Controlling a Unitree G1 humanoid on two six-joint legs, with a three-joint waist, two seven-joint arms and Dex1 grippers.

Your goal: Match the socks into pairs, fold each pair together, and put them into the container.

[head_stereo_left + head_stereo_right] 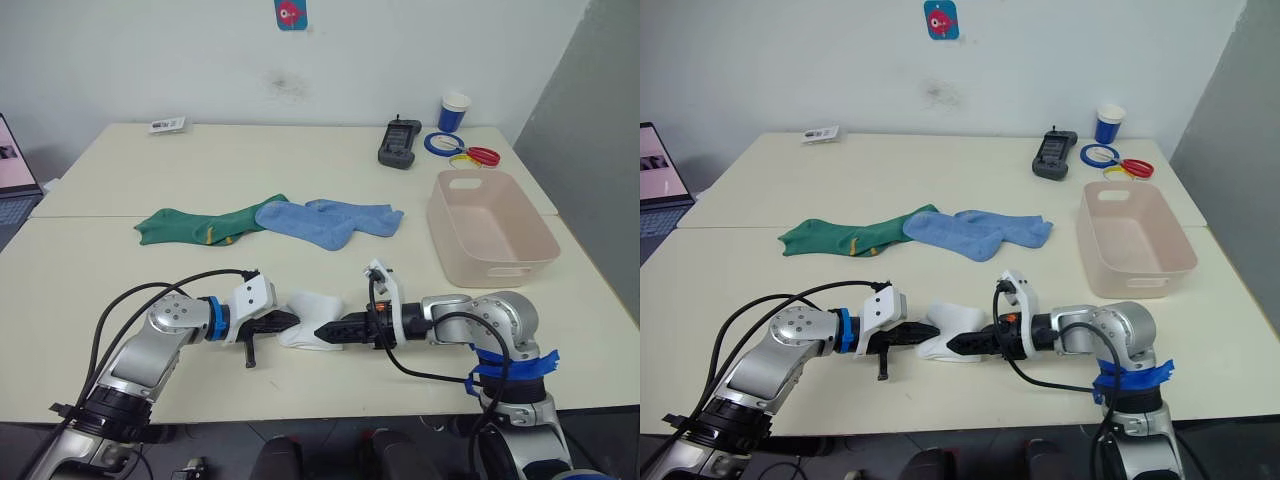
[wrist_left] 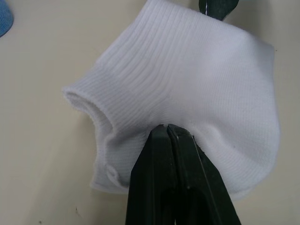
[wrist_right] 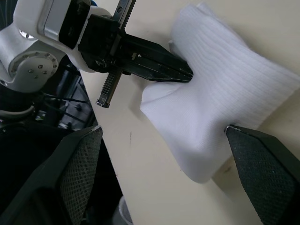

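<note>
At the near edge of the surface (image 1: 120, 290), the white socks (image 1: 310, 318) lie bunched in one small heap between the two grippers. The left gripper (image 1: 288, 320) reaches in from the left; its fingers (image 2: 171, 187) are pressed together and pinch a fold of the white fabric. The right gripper (image 1: 322, 334) reaches in from the right, level with the surface; its fingers (image 3: 265, 176) are spread wide, one on each side of the heap, with one fingertip touching the fabric edge.

Farther back, near the middle of the surface, the dark green socks (image 1: 205, 224) with yellow marks lie flat and stretched out. Their right end touches the light blue socks (image 1: 330, 221), which lie just beside them and overlap them slightly.

The container (image 1: 492, 228) stands to the right of the light blue socks, apart from them, upright, with nothing visible inside.

Near the far edge stand a black handheld device (image 1: 399, 143), a blue-and-white cup (image 1: 453, 112), and a cluster of blue, yellow and red rings (image 1: 460, 150). A small card (image 1: 167, 125) lies at the far left.
</note>
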